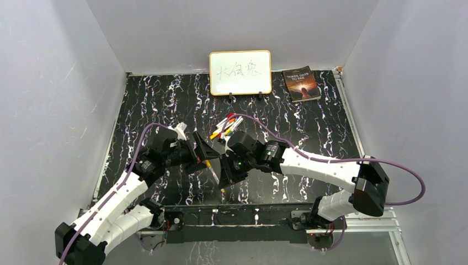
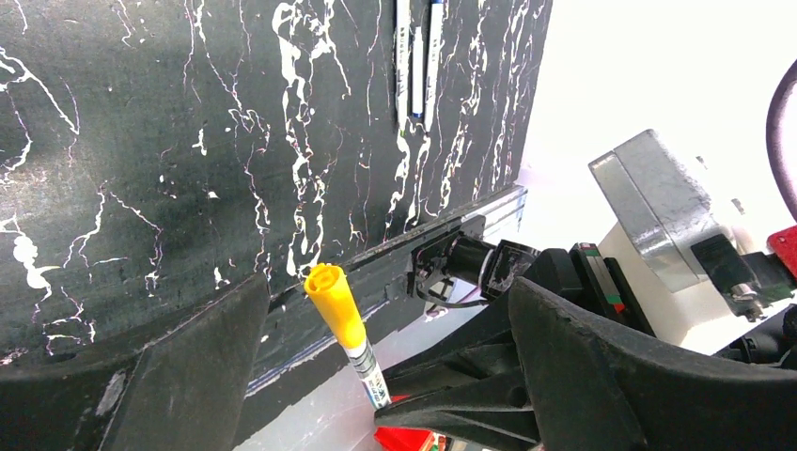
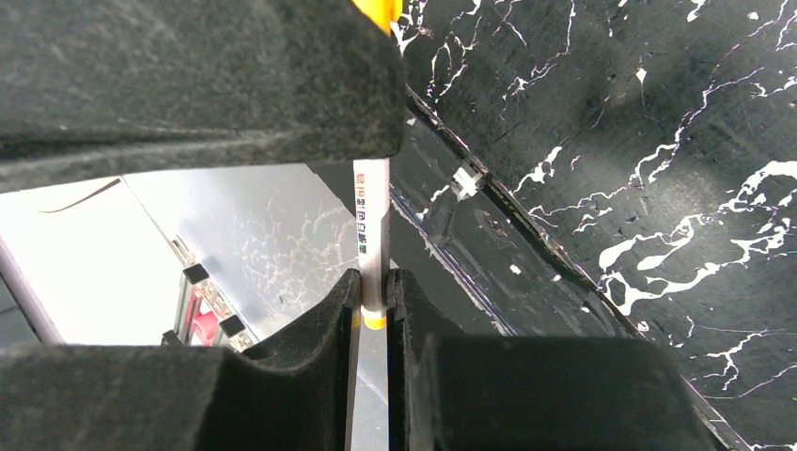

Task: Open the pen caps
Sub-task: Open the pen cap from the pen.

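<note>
My right gripper (image 1: 226,168) (image 3: 374,289) is shut on the white barrel of a pen (image 3: 373,225), near its yellow-banded end. It holds the pen (image 1: 212,169) above the table's near middle. The pen's yellow cap (image 2: 334,305) is on the barrel and stands between the wide-open fingers of my left gripper (image 2: 385,293) (image 1: 205,150), touching neither. One left finger (image 3: 188,75) crosses the top of the right wrist view and hides most of the cap there. Several more pens (image 1: 226,126) with coloured caps lie in a loose pile behind the grippers. A few of them (image 2: 416,56) show in the left wrist view.
A small whiteboard (image 1: 240,72) stands on a stand at the back of the black marbled table (image 1: 165,99), with a book (image 1: 301,84) to its right. White walls close in the left, back and right sides. A metal rail (image 1: 248,212) runs along the near edge.
</note>
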Robot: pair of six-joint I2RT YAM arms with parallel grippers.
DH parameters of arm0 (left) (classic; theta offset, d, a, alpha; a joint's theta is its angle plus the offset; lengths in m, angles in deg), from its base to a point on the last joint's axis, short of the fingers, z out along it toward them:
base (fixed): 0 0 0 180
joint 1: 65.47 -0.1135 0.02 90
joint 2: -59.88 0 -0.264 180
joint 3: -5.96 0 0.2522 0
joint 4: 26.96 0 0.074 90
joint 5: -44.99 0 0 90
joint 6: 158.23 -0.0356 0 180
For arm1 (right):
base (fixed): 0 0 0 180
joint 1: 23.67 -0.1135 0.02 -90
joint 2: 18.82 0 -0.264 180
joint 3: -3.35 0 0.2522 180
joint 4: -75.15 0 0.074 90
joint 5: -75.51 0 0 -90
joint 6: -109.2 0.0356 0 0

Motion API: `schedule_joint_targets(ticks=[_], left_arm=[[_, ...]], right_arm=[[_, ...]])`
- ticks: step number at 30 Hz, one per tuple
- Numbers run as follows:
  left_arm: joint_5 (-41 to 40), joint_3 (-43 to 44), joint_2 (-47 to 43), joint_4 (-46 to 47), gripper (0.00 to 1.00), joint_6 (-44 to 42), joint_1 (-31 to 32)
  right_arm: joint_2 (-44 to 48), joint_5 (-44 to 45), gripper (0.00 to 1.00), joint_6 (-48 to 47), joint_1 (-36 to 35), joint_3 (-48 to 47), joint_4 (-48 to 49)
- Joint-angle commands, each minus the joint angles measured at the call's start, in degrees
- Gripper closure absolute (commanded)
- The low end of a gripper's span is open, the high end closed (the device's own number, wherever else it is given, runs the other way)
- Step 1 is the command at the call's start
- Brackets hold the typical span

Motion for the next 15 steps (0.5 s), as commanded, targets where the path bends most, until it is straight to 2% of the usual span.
schedule_joint_targets(ticks=[1, 4, 10, 15], left_arm=[[0.0, -0.7, -1.5, 0.6, 0.04, 1.0, -0.2], [0.2, -1.3, -1.7, 1.3, 0.10, 1.5, -0.2], [1.2, -1.8, -1.4, 2.3, 0.34, 1.7, -0.2], [1.1, -1.9, -1.3, 2.0, 0.47, 1.5, -0.2]], right_arm=[[0.7, 1.9, 1.00, 1.3, -0.6, -3.0, 3.5], [0.9, 2.3, 1.00, 1.3, -0.7, -3.3, 3.4], [1.2, 3.5, 1.00, 1.5, -0.7, -3.4, 3.2], [1.4, 3.2, 1.00, 1.8, -0.7, -3.4, 3.4]])
